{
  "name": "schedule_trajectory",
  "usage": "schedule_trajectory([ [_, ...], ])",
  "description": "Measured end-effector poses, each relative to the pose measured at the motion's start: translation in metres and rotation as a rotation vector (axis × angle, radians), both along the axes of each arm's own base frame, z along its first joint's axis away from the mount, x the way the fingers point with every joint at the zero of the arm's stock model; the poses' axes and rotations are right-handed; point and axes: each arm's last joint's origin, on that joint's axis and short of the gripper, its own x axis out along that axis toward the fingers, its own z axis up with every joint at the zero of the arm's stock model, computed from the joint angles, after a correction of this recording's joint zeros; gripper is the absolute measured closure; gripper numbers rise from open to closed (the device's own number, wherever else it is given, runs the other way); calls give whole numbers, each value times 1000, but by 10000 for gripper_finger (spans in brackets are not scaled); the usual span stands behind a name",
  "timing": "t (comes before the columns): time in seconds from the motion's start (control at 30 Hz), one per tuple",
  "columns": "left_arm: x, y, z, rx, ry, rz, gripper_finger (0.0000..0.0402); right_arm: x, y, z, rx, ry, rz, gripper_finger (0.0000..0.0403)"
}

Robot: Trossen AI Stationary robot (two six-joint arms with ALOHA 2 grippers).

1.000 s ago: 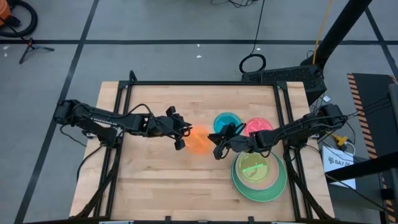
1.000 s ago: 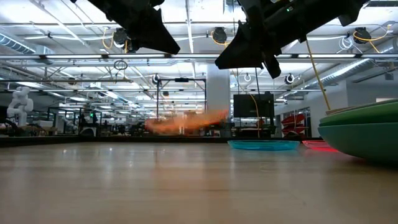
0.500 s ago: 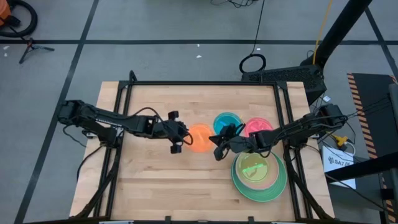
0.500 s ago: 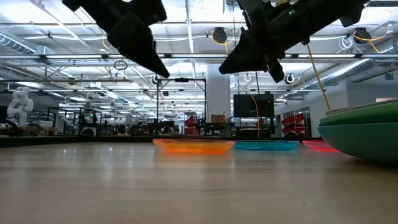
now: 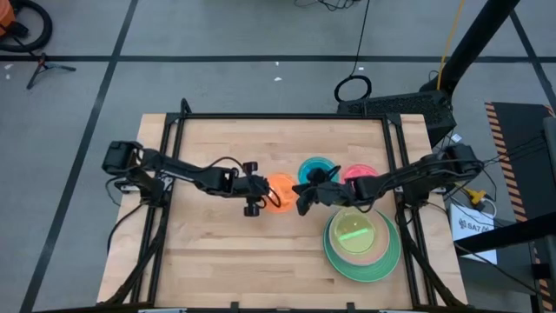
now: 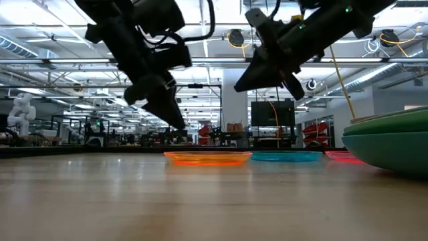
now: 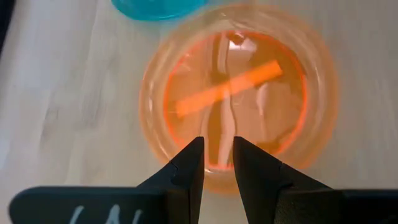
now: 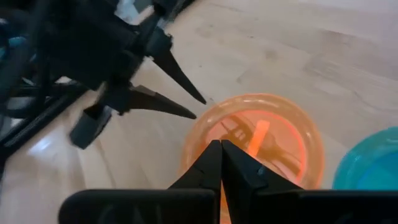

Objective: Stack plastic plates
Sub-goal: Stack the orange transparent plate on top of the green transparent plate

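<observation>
Left gripper (image 5: 258, 198), fingers narrowly parted, hangs at nine o'clock of the small translucent orange plastic plate (image 5: 280, 191) lying mid-worktop (image 5: 217, 252). Right gripper (image 5: 304, 196), pinched closed, hovers at three o'clock. Probably light, stiff, slippery; pinch its raised rim.

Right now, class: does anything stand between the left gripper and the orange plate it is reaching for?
Nothing visible does. The left gripper hangs at the near rim of the orange plate, which lies flat on bare table. The right gripper hovers at the plate's opposite side, not between them.
</observation>
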Motion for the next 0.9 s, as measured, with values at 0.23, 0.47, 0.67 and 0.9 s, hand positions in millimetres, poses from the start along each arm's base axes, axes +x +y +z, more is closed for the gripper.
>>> schedule_trajectory([
  [0.23,-4,12,-3,27,59,3,309,10,-16,-9,61,49,-16,402],
  [0.47,-13,20,-5,40,150,12,309,40,-31,0,79,254,-35,403],
  [0.67,-12,20,-8,56,141,-25,309,50,-39,-3,135,519,-107,398],
  [0.9,-17,23,-17,51,144,-12,309,50,-36,-7,251,560,-83,336],
])
